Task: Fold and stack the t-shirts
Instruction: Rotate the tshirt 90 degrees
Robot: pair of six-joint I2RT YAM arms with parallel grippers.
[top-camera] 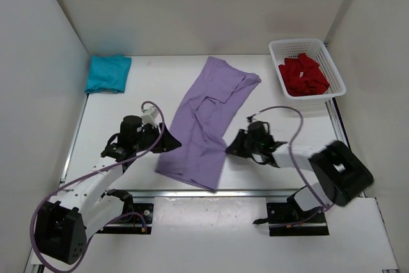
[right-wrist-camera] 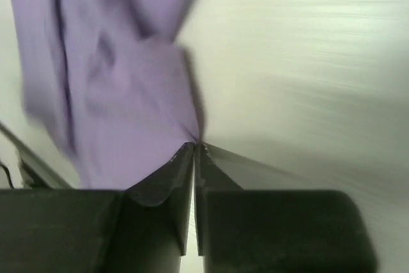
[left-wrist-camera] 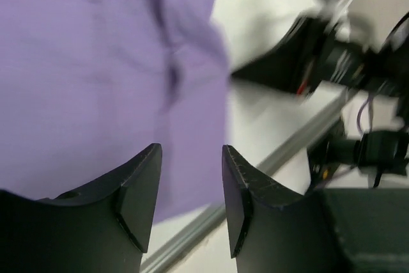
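The lavender t-shirt (top-camera: 208,119) lies spread in a long diagonal strip in the middle of the table. My left gripper (top-camera: 171,142) is open at the shirt's near left edge; in the left wrist view (left-wrist-camera: 192,177) its jaws stand apart with purple cloth (left-wrist-camera: 102,62) beyond them, nothing held. My right gripper (top-camera: 230,148) is at the shirt's right edge; in the right wrist view (right-wrist-camera: 195,146) the jaws are shut on the lavender cloth (right-wrist-camera: 128,107). The teal shirt (top-camera: 107,73) lies folded at the back left. The deep red shirt (top-camera: 303,76) is crumpled in the basket.
The white mesh basket (top-camera: 331,62) stands at the back right. White walls enclose the table on three sides. A metal rail (top-camera: 192,192) runs along the near edge. Purple cables loop above both arms.
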